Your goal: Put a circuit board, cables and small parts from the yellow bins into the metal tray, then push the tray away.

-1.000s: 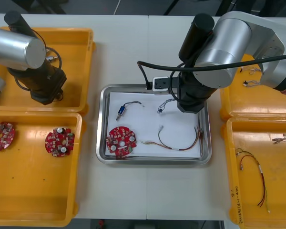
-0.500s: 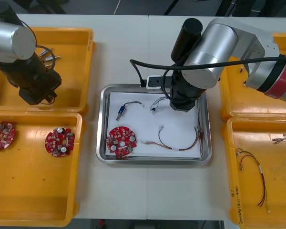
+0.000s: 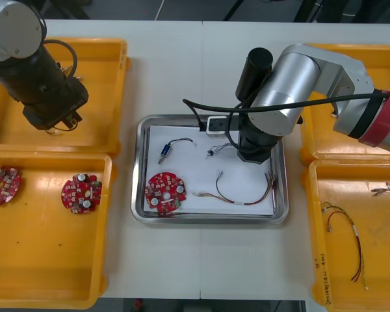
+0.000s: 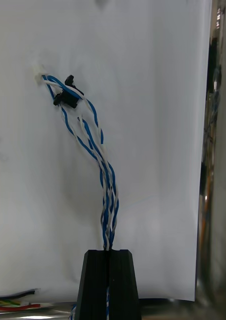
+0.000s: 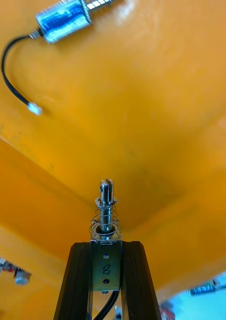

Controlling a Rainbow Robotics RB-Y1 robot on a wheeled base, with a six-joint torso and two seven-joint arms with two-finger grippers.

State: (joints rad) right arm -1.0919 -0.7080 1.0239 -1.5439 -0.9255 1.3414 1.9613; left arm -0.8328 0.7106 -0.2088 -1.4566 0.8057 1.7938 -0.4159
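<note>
A light table carries yellow bins at both sides and a metal tray, white inside, in the middle. The right gripper is above the far part of the tray. Its fingers are pressed nearly together and pinch a twisted blue and white cable. The free end of the cable reaches out over the white inside; I cannot tell if it touches. In the tray there lie a red board, a small metal part with a black wire, and a red and yellow cable.

The left gripper is over the far left bin. Its fingers pinch a second metal part with a spring, upright between them. A third metal part lies on the bin floor beyond. Two more boards lie in the near left bin.
</note>
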